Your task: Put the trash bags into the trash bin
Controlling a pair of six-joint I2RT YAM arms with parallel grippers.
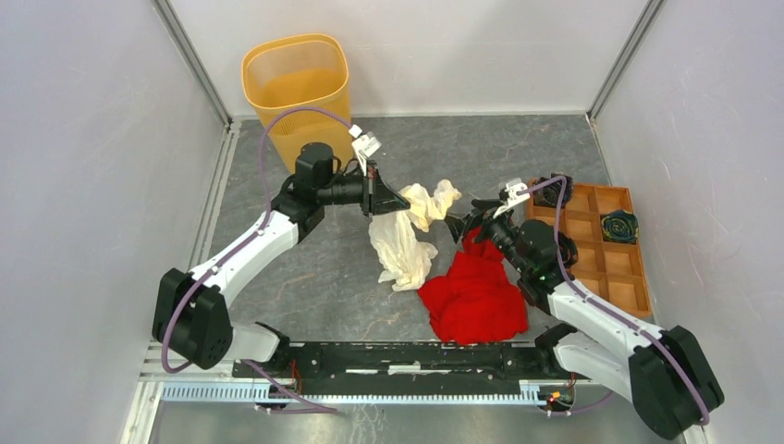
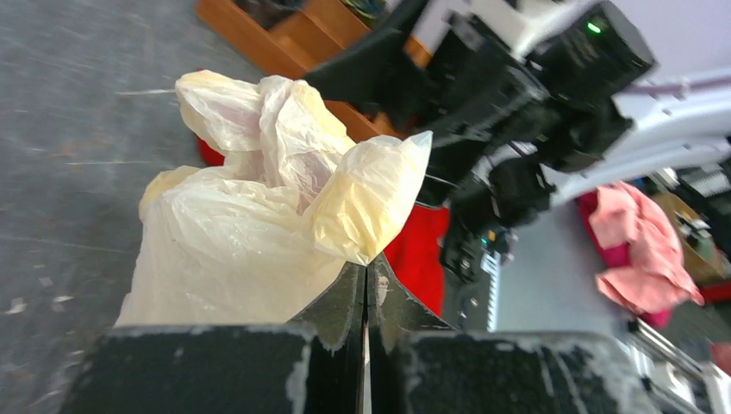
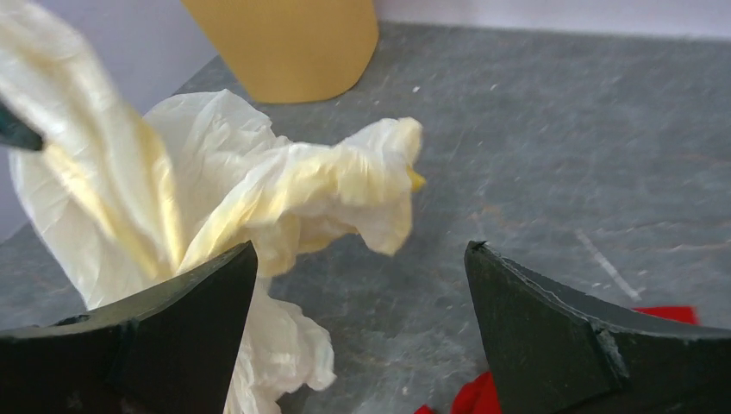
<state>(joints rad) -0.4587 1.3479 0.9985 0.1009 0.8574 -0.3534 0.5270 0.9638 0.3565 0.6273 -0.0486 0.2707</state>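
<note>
Spread black fingers (image 3: 172, 328) of the right gripper (image 3: 362, 250) are noted closest to the right wrist lens, jaws released wide with nothing held between them. Just ahead of them the plastic bag (image 3: 259, 181) is seen, cream-white, thin and wrinkled; whether the left-hand finger touches the film cannot be told from this view. In the left wrist view the left gripper (image 2: 366, 276) is recorded as clenched, its two fingers pressed flat together and a corner of the bag pinched at their tips. From above, the bag is observed hanging from that pinch near the middle of the grey table (image 1: 314, 277), one crumpled end drawn out toward the right gripper and the lower folds reaching down to the tabletop. The bag is found wholly outside the yellow-orange bin (image 1: 298, 83), which stands upright in the far left corner, behind the left arm and apart from the bag. A red cloth (image 1: 473, 296) is heaped on the table just right of the bag, under and in front of the right arm. A brown wooden tray (image 1: 592, 227) with compartments is set along the right side of the table, beyond the right arm.
</note>
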